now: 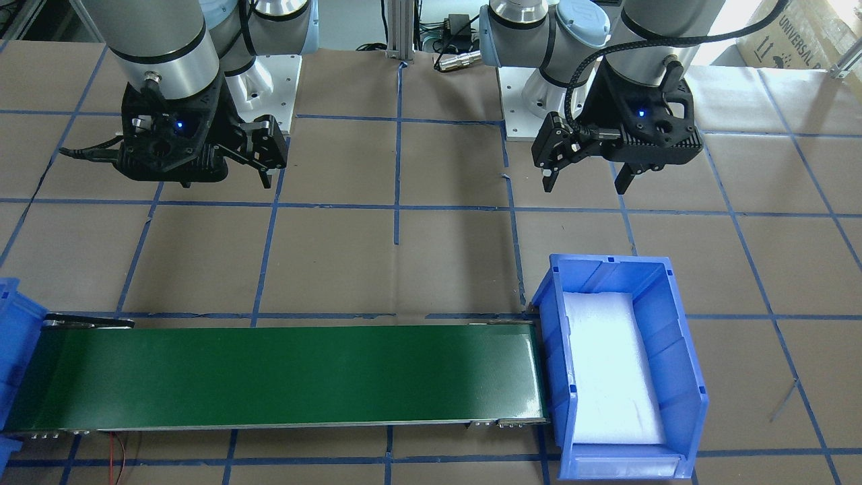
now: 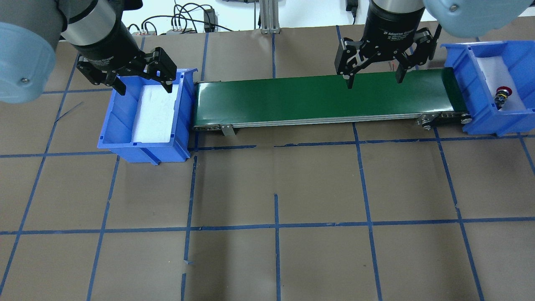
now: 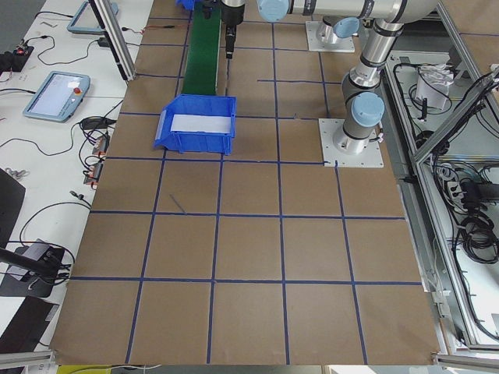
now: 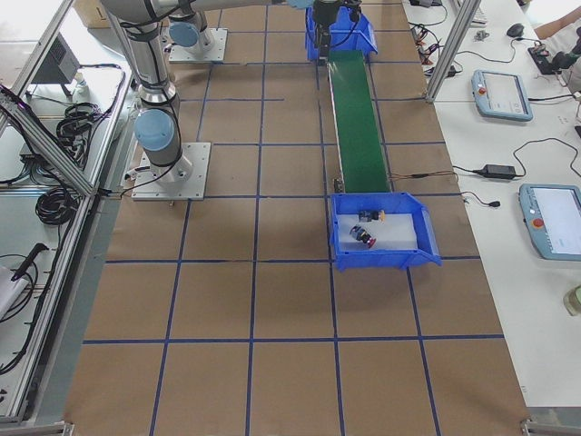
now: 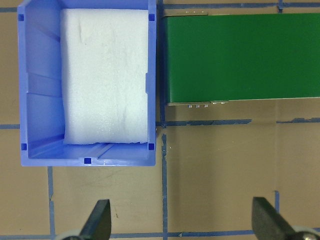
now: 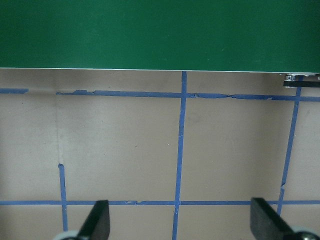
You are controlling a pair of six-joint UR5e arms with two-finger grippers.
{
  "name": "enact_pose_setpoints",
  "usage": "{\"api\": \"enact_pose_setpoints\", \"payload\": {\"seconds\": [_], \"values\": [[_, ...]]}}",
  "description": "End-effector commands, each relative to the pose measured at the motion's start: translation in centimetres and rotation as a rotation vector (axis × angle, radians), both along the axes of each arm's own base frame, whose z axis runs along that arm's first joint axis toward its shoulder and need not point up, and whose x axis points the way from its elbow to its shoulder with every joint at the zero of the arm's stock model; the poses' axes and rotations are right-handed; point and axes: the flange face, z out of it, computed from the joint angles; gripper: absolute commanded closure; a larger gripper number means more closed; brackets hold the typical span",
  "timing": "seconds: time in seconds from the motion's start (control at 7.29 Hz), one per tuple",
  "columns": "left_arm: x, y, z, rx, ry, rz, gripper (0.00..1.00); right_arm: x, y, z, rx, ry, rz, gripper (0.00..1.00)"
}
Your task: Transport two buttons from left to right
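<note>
Brown paper table [image 2: 292,188] with a blue tape grid fills most of every shot, and a long green conveyor belt [image 2: 317,100] runs across it between two bins. The blue plastic bin on the left [image 2: 112,125] has only a white foam pad [image 2: 152,110] in it. The blue plastic bin on the right [image 4: 386,260] holds both buttons, lying on its own foam, close together but apart. Both arms hang on the robot's side of the belt, wrists vertical, fingers pointing straight down, well above the paper. The left gripper [image 2: 144,89] is level with the left bin and the right gripper [image 2: 374,82] is over toward the belt's right half. Both are spread wide with nothing between the fingers, and the wrist cams show the tips, the belt and bare paper. The red-capped push-button [image 4: 363,238] is easy to spot. The other dark-bodied button [image 4: 368,216] is too small for me to call its cap colour. The overhead view cuts the right bin off at the frame edge, so only the red cap shows there. The front-facing cam catches just a sliver of that bin.
</note>
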Motion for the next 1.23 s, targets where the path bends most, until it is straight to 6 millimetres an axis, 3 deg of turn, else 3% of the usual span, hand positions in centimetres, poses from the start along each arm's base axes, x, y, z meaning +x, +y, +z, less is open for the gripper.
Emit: {"api": "enact_pose_setpoints", "payload": {"seconds": [0.0,0.27,0.69,1.1], "values": [[0.0,-0.1,-0.2,0.003,0.001,-0.001,0.00,-0.6,-0.2,-0.3,-0.033,-0.016,-0.014,0.00],[0.0,0.1,0.0,0.000,-0.001,-0.002,0.00,-0.1,0.0,-1.5,-0.027,-0.069,-0.021,0.00],[0.0,0.1,0.0,0.002,-0.001,-0.002,0.00,-2.6,-0.5,-1.3,-0.038,-0.060,-0.060,0.00],[0.0,0.1,0.0,0.000,-0.002,-0.002,0.00,-2.5,-0.4,-1.6,-0.032,-0.070,-0.064,0.00]]}}
